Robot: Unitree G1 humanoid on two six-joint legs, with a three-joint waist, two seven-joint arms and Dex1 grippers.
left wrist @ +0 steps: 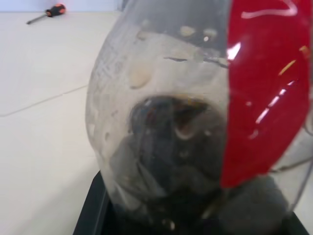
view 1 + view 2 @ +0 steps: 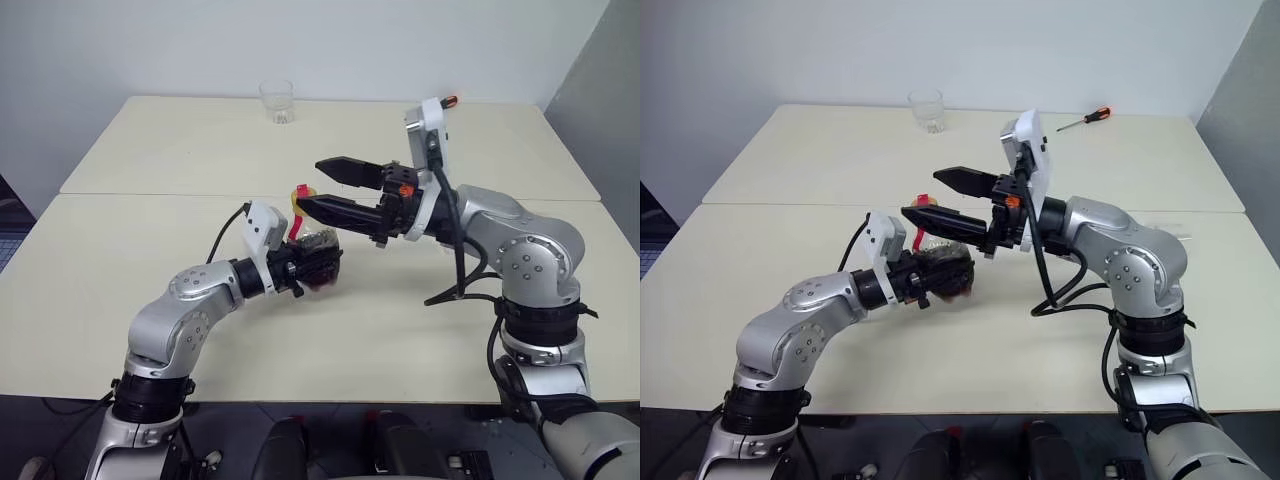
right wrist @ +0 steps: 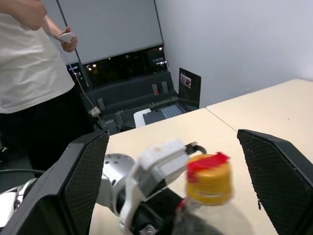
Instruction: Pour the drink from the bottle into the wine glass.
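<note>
The bottle (image 2: 316, 250) sits clenched in my left gripper (image 2: 312, 268) above the table's (image 2: 150, 160) near half, neck up so my right gripper (image 2: 318, 188), jaws spread wide, can reach its yellow cap (image 3: 209, 179). The drink looks dark low down, I think. A tumbler (image 2: 277, 101) stands at the far edge.

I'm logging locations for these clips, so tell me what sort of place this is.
Probably an office or lab room set up for testing: plain pale tables pushed together, bare white walls, and a person standing by a desk with equipment.
</note>
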